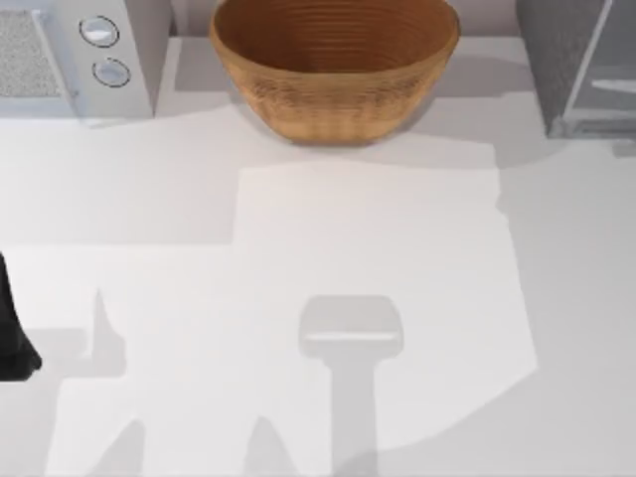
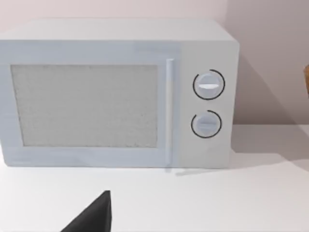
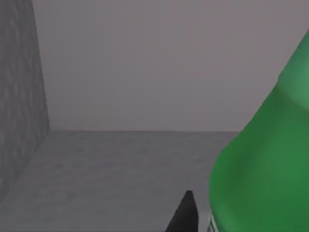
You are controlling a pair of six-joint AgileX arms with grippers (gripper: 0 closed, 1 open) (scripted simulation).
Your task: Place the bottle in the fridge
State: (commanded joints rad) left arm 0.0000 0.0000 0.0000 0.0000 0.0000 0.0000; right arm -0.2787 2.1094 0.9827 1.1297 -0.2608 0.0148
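The fridge (image 1: 561,60) stands at the table's back right corner, its pale glassy door panel (image 1: 611,75) swung open. In the right wrist view I look into its grey interior, with the floor (image 3: 111,169) below and a speckled side wall (image 3: 19,96). The green bottle (image 3: 260,164) looms close, upright over that floor, a strip of whitish label at its lower edge. My right gripper (image 3: 227,217) is inside the fridge, shut on the bottle; one black fingertip (image 3: 186,212) shows beside it. My left gripper (image 1: 10,343) is parked at the table's left edge, open, with one finger (image 2: 94,215) visible.
A light-grey box with two round knobs (image 1: 79,50) occupies the back left corner and faces my left wrist camera (image 2: 116,96). A large woven basket (image 1: 333,60) sits at the back centre. The white tabletop (image 1: 348,298) lies in front of them.
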